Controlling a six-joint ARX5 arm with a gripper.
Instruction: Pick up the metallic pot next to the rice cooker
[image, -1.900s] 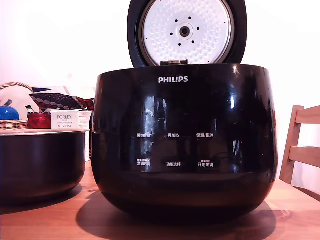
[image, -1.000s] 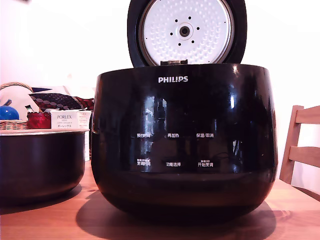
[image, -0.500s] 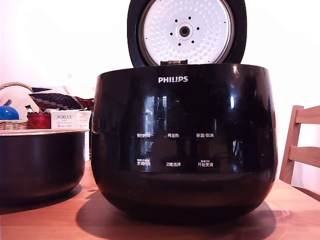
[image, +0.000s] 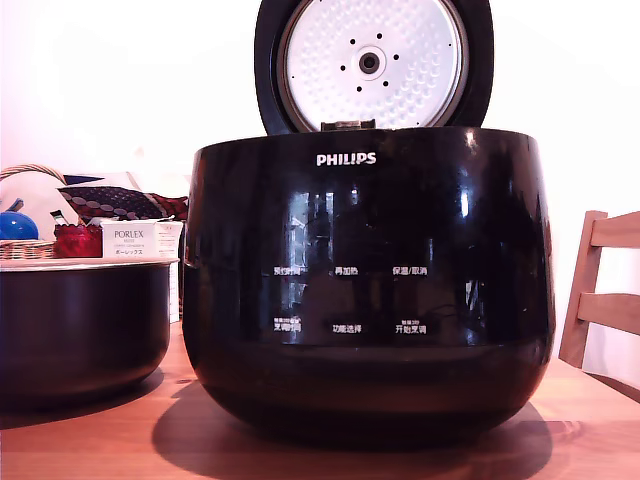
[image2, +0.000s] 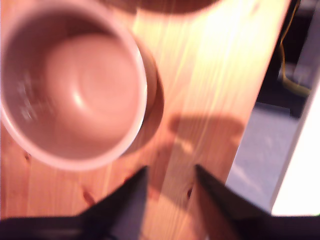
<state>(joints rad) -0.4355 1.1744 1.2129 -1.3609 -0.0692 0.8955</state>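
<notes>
Wooden table (image: 90, 440), edge dropping to the floor close beside the gripper (image2: 167, 187) in the wrist view. Fingers (image2: 132, 192) parted, holding nothing, poised over bare wood just beside the metallic pot (image: 80, 325), seen open from above. Pot at the exterior view's left, close beside the rice cooker (image: 370, 280), lid raised. Behind: wicker basket (image: 25, 215), PORLEX box (image: 130, 240). Wooden chair (image: 600, 290) at far right.

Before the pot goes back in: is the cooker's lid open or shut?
Open. The lid stands upright above the rice cooker, its dimpled white inner plate facing the exterior camera.
</notes>
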